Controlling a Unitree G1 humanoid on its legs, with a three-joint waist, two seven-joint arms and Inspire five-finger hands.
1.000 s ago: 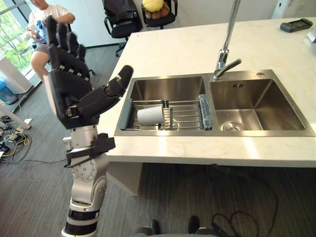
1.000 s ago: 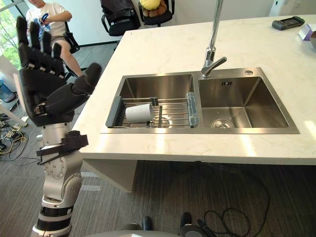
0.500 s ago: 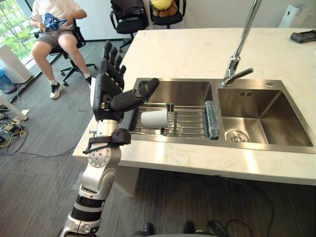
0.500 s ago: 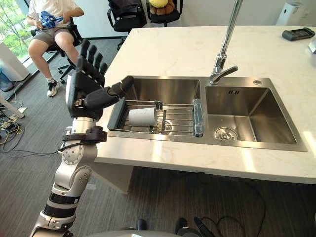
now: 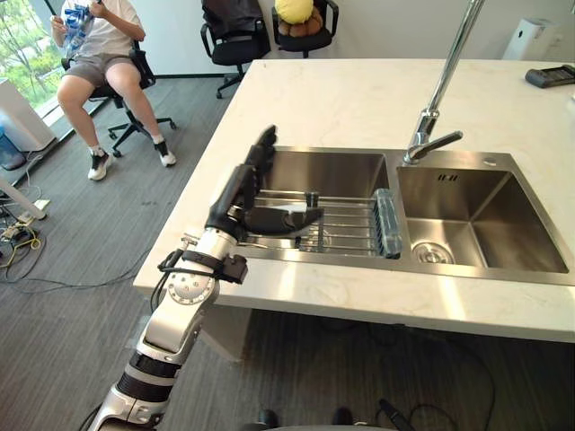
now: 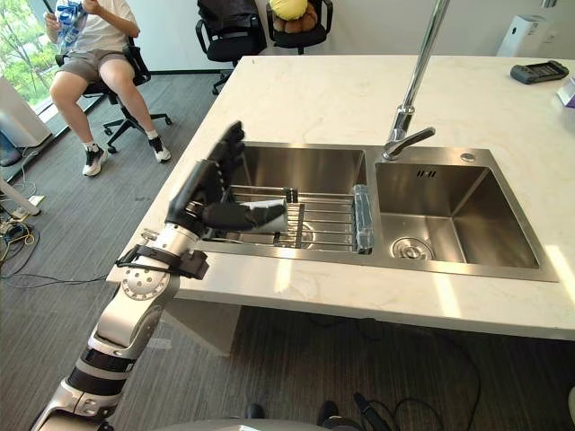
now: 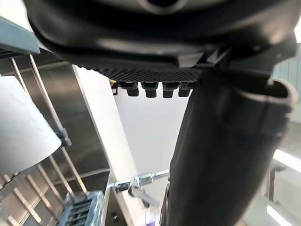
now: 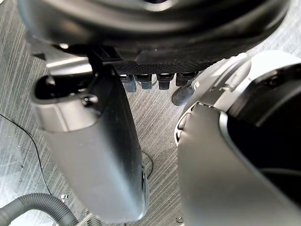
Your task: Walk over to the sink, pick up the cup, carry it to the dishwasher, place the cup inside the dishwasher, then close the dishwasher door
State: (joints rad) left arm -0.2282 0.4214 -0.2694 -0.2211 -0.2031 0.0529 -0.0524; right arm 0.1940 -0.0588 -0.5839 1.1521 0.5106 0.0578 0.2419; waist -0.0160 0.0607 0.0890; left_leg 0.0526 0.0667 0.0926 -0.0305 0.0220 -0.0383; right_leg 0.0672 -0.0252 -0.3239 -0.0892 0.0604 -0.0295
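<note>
Where the white cylindrical cup lies sideways on the metal wire rack in the stainless-steel sink, left basin, the dark left hand is poised over it, fingers straight, nothing gripped. Risk: cup is rolled aside if fingers are closed off-centre. Right hand: fingers relaxed.

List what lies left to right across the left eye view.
Seated person → left hand → rack's clear end → faucet → dark device. The cup is left out: the hand's thumb lies across it.
</note>
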